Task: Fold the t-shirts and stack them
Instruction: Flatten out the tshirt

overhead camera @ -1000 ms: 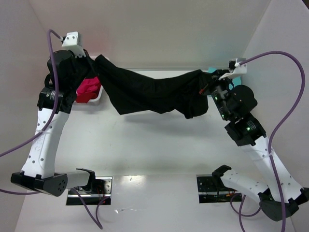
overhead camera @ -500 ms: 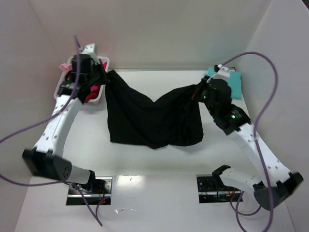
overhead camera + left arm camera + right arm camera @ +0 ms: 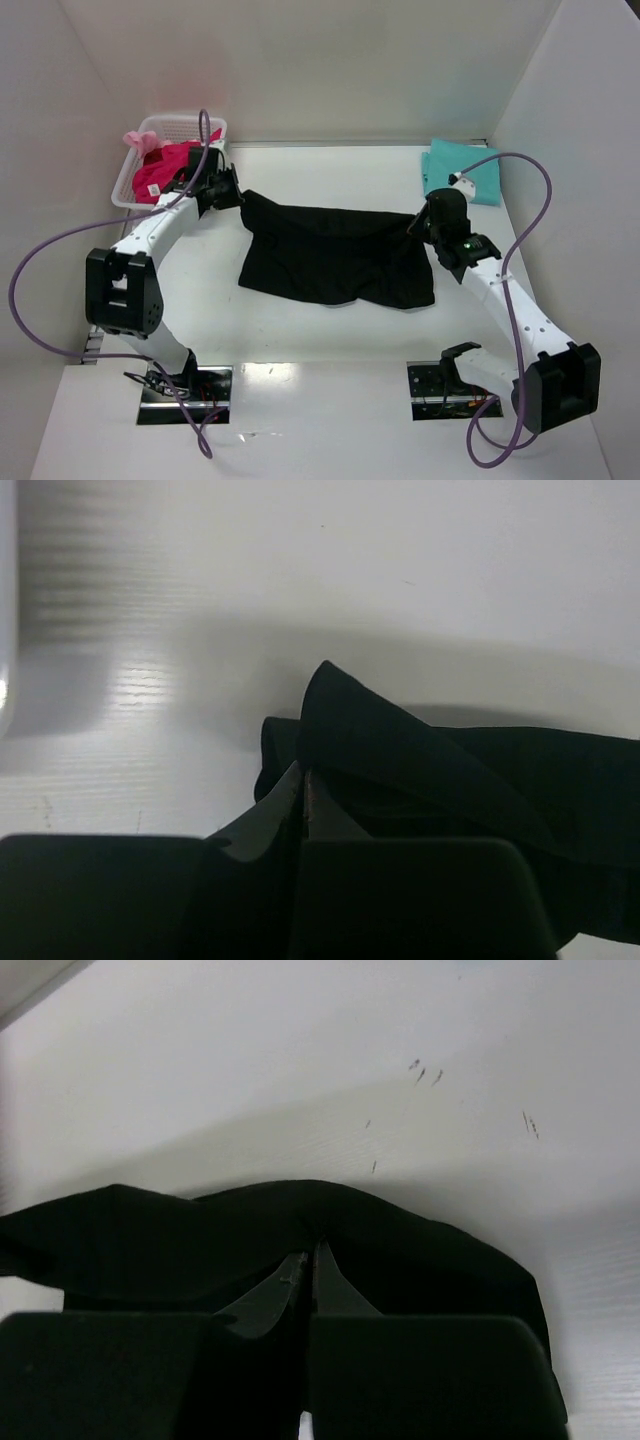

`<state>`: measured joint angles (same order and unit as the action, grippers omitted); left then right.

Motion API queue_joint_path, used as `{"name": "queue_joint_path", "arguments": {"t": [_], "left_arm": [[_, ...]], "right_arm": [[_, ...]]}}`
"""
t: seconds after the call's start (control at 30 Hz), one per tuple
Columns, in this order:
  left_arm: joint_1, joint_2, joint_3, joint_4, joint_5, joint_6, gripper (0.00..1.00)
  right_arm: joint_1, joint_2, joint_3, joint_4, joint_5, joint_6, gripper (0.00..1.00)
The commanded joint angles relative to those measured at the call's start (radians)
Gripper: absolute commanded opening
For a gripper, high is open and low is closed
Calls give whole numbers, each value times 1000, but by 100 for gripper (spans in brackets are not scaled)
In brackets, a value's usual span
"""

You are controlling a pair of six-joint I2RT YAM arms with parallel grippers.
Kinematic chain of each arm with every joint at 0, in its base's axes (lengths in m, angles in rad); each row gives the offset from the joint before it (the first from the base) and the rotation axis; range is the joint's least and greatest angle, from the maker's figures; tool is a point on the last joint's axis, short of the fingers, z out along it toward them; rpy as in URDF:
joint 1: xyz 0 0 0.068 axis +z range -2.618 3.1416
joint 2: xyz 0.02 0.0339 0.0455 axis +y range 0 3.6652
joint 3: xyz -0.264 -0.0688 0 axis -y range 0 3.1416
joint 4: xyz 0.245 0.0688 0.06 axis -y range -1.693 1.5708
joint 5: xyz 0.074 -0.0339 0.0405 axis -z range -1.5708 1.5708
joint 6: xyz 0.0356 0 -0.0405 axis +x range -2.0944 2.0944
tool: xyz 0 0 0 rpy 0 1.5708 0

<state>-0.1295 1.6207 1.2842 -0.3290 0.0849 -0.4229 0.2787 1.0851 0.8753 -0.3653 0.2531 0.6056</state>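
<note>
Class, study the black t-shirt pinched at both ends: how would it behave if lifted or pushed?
Likely floppy: the black t-shirt lies creased between the left gripper and right gripper, so it would sag when lifted. Probably light, since its folds look thin. Pushed, it would likely bunch, not slide.

On the table (image 3: 330,340), the black t-shirt (image 3: 335,262) between left claw (image 3: 237,192) and right claw (image 3: 419,226), one per far corner.
</note>
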Motion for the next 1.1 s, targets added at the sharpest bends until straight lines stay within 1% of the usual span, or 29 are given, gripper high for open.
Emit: {"name": "queue_joint_path", "arguments": {"t": [0.0, 0.07, 0.1, 0.13, 0.17, 0.2, 0.23, 0.27, 0.33, 0.37, 0.47, 0.53, 0.6, 0.7, 0.83, 0.97, 1.0, 1.07], "left_arm": [[7, 65, -32, 91, 62, -5, 2], [7, 93, -33, 102, 73, 4, 6], [7, 112, -33, 111, 85, 4, 21], [7, 122, -23, 111, 99, 4, 30], [7, 122, -23, 111, 113, 4, 37], [7, 137, -23, 111, 124, 16, 40], [7, 151, -23, 122, 124, 27, 47], [7, 151, -23, 142, 166, 38, 51], [7, 160, -37, 166, 196, 64, 58], [7, 171, -37, 166, 216, 81, 66], [7, 198, -26, 137, 229, 116, 76], [7, 208, -26, 111, 265, 136, 78], [7, 208, -49, 111, 265, 147, 78], [7, 217, -49, 68, 253, 147, 78], [7, 208, -95, 68, 243, 147, 78], [7, 189, -138, 79, 277, 156, 71], [7, 189, -138, 90, 289, 156, 66], [7, 189, -138, 90, 302, 156, 61]], "right_arm": [[-3, 6, -42, 87, -12, 23, 0], [-3, 15, -52, 88, -2, 14, 0], [-3, 31, -52, 88, -2, 14, 0], [-3, 51, -52, 88, -2, 14, 0], [-3, 61, -52, 88, -2, 14, 0], [-3, 61, -52, 88, -2, 14, 0], [-3, 74, -52, 100, -2, 14, 0], [-3, 84, -52, 111, -2, 14, 0], [-3, 94, -52, 111, -2, 14, 0], [-3, 105, -39, 111, -2, 5, 0], [-3, 127, -30, 111, -2, -6, 0], [-3, 127, -30, 111, 8, -15, 0], [-3, 127, -19, 111, 8, -15, 0], [-3, 148, -10, 111, 17, -35, 0], [-3, 148, -10, 111, 17, -35, 0], [-3, 148, -1, 111, 26, -46, 0], [-3, 157, -1, 111, 26, -46, 0], [-3, 157, -1, 111, 26, -55, 0]]}}
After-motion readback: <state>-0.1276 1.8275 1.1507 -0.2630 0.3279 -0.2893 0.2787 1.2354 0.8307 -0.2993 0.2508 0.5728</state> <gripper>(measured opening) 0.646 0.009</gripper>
